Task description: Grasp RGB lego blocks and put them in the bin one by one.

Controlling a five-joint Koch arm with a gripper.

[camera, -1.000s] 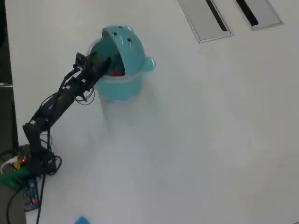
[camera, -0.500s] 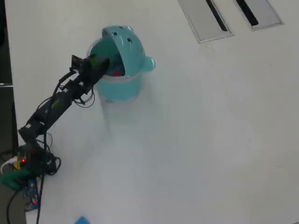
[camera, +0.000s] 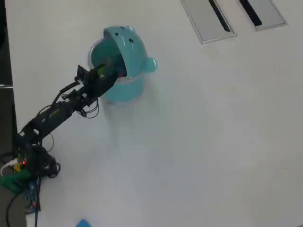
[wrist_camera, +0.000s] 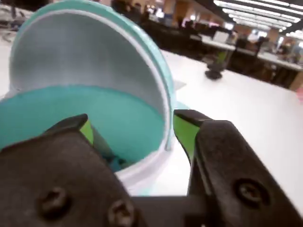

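The teal bin (wrist_camera: 118,118) fills the left of the wrist view, its flap lid (wrist_camera: 80,52) tipped up and back. My gripper (wrist_camera: 132,124) is open just above the bin's pale rim (wrist_camera: 142,168), nothing between its green-padded fingers (wrist_camera: 182,132). A small bluish shape (wrist_camera: 113,163) lies deep inside, too blurred to name. In the overhead view my gripper (camera: 111,71) sits at the mouth of the bin (camera: 128,87) from the left. A speck of red (camera: 122,73) shows inside. No lego block lies in view on the table around the bin.
Two flat grey slotted panels (camera: 208,19) lie at the table's top right. A small light blue piece (camera: 83,222) sits at the bottom edge. The arm's base and cables (camera: 26,170) occupy the lower left corner. The white table (camera: 199,132) stretches right.
The wrist and forearm have swung lower in the overhead view, and the arm lies flatter. The gripper stays at the bin's mouth.
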